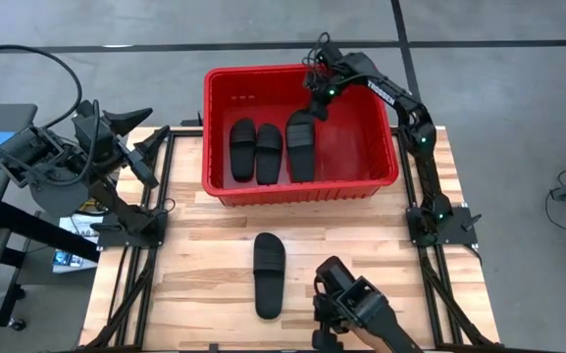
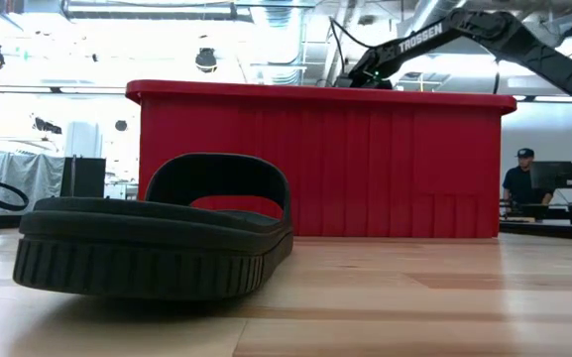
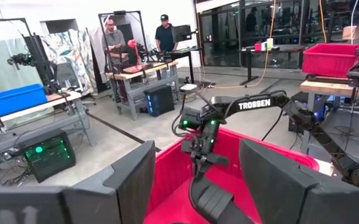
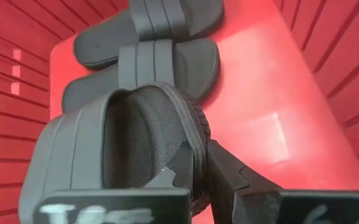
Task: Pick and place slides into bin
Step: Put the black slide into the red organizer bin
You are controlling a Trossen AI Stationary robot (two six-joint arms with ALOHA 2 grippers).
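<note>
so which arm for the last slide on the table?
Left, probably. Left pincer is open and free; right pincer is shut on a slide inside the bin. Last slide lies roughly between them.
</note>
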